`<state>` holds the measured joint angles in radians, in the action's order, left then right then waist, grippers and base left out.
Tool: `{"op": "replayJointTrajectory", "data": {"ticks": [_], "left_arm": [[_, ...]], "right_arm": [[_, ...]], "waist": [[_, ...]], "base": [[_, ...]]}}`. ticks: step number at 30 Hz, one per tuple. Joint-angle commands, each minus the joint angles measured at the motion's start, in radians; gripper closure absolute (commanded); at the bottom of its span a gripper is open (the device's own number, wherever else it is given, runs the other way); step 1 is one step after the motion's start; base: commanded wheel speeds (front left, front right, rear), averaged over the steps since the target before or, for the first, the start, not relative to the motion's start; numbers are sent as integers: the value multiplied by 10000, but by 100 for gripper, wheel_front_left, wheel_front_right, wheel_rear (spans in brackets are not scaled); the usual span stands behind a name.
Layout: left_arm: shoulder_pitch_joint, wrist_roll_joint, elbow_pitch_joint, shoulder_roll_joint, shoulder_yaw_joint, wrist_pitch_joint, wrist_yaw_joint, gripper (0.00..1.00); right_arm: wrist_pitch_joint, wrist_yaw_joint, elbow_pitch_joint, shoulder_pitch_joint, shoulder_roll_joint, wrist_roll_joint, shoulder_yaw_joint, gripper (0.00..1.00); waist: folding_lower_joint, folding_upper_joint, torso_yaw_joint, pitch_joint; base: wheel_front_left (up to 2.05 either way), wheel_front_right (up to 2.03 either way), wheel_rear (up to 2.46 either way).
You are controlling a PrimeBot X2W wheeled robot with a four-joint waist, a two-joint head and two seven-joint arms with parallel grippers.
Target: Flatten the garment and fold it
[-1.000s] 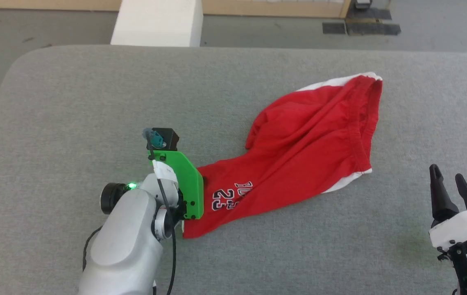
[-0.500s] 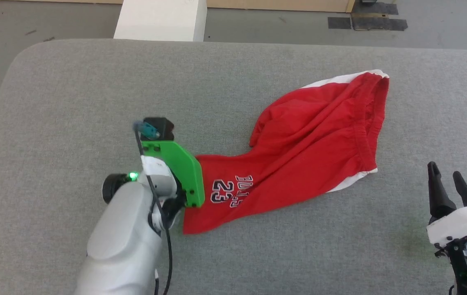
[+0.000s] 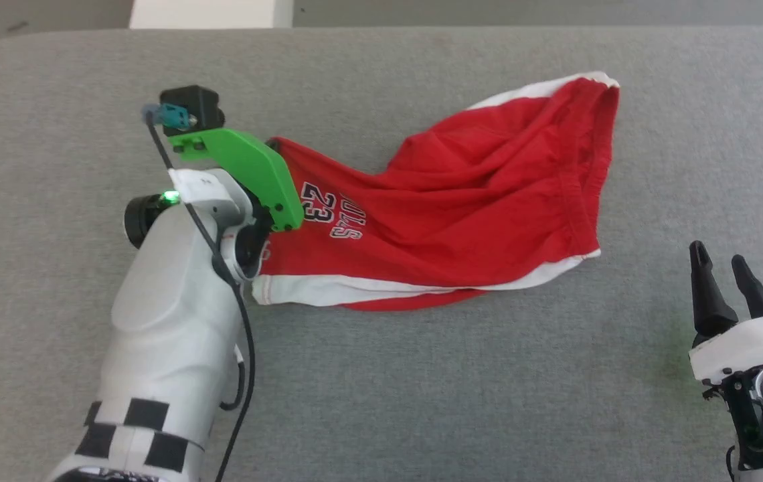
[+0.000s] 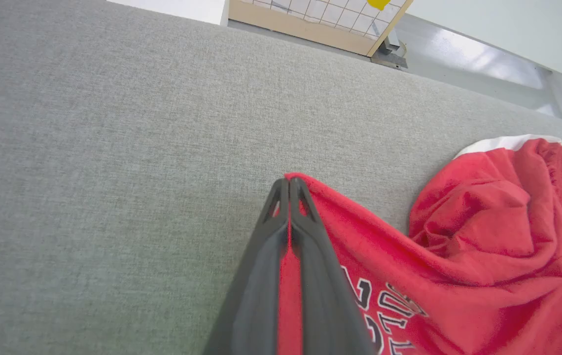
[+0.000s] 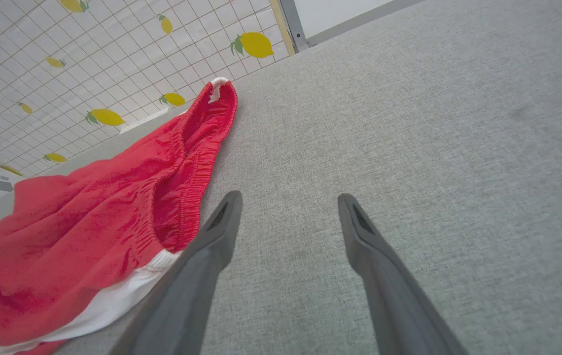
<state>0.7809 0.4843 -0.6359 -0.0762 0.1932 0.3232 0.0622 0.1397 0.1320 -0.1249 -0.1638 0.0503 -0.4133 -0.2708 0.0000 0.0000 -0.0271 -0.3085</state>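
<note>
The garment point(image 3: 475, 201), red shorts with white side stripes and a white "23" print, lies crumpled across the middle of the grey table point(image 3: 421, 375). Its waistband point(image 3: 589, 167) is at the right and one leg is pulled out to the left. In the left wrist view my left gripper point(image 4: 288, 183) is shut on the leg's hem corner, with red cloth point(image 4: 458, 256) pinched between the fingers. In the head view the green wrist plate point(image 3: 247, 167) hides those fingers. My right gripper point(image 3: 716, 254) stands open at the lower right, apart from the waistband point(image 5: 197, 167), with nothing between its fingers point(image 5: 222, 222).
The padded grey table point(image 4: 113, 148) has free room on all sides of the shorts. A white block point(image 3: 201, 13) stands beyond the far edge. A lemon-print tiled wall point(image 5: 88, 59) shows in the right wrist view.
My left gripper has shut on the leg's hem and carried it away from me, stretching the leg out. A white side stripe now shows along the near edge. The head camera has shifted.
</note>
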Motion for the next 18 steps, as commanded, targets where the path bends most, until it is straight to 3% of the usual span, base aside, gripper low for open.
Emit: {"op": "replayJointTrajectory", "data": {"ticks": [1,6,7,8,12,18], "left_arm": [[248,112,-298,-111,-74,-102,9,100],[496,239,-1308,-135,-89,-87,-97,100],[528,282,-1392,-118,-116,-197,-123,14],[561,294,-1503,-99,-103,-340,-176,0],[612,472,-1581,-16,-115,-1037,-586,0],[-72,442,-785,-191,-134,-2881,-1261,0]], "right_arm": [[-94,-13,44,-141,-1,-2,13,0],[-180,-13,-35,-116,-1,-16,-19,0],[-188,-13,-56,-105,-1,-18,-21,0],[-190,-13,-87,-87,-1,-3,-13,0],[-181,-13,-135,-27,-1,29,20,0],[-91,-13,-190,157,-1,27,87,0]], "waist": [[0,0,-340,-343],[0,0,-312,-312],[0,0,-274,-266],[0,0,-199,-169],[0,0,117,307],[0,0,581,1122]], "base": [[0,0,0],[0,0,0],[0,0,0],[0,0,0],[0,0,0],[0,0,0]]}}
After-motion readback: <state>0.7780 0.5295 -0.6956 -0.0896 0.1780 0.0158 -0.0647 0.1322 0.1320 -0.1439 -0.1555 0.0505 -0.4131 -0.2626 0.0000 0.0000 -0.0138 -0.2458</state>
